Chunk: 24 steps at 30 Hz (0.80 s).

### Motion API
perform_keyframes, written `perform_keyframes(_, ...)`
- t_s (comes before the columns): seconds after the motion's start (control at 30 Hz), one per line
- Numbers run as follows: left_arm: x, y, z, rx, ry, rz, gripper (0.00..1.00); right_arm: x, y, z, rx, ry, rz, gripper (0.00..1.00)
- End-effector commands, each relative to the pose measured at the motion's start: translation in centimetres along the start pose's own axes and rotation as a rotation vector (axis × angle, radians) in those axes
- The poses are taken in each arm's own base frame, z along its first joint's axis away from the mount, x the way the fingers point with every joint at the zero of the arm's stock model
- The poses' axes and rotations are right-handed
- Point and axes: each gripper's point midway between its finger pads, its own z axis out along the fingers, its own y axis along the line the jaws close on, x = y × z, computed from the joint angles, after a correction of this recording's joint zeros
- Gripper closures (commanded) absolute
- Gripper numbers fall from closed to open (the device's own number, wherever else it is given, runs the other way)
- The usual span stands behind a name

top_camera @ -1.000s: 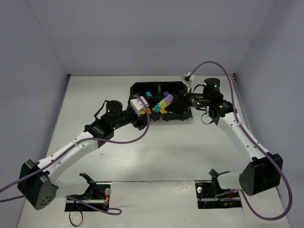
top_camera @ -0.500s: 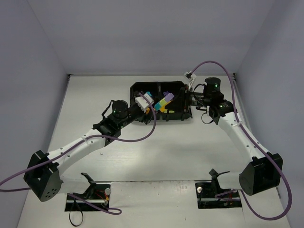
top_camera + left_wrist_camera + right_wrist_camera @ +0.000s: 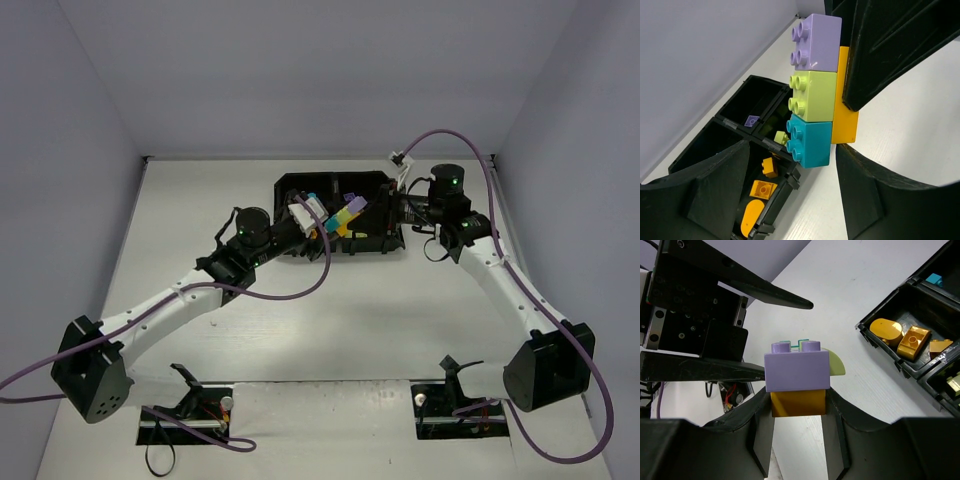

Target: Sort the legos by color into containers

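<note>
We see R gripper [image 3: 797, 410] clamped on 1 stack [image 3: 815, 95]: 3 bricks (purple, lime, cyan) on 1 orange plate [image 3: 846, 125]. L gripper [image 3: 792, 150] open, stack betw. its fingers; tray [image 3: 730, 122] below holds 3 orange pcs [image 3: 763, 189].

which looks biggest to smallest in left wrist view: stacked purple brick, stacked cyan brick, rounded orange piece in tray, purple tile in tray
1-2. purple brick and cyan brick: look alike
3. rounded orange piece
4. purple tile
Last two sit farther from the camera, so true sizes unsure.
</note>
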Motion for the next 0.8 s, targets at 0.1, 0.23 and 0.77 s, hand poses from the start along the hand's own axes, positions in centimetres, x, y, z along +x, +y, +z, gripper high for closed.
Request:
perform_keyframes(0.1, -5.9, 1.4, 0.8, -0.022, -0.154, 0.08, 0.41, -2.2, 1.7, -0.4, -0.043, -0.067, -0.087, 1.0)
perform_keyframes(0.23, -5.4, 1.4, 1.2, -0.019, -0.14, 0.087, 0.45, -2.2, 1.9, -0.5, -0.049, -0.069, -0.091, 1.0)
perform_keyframes(0.77, -4.6, 3.5, 1.2, -0.122, -0.109, 0.147, 0.8, -0.1, 1.1, -0.6, -0.034, -0.048, -0.071, 1.0)
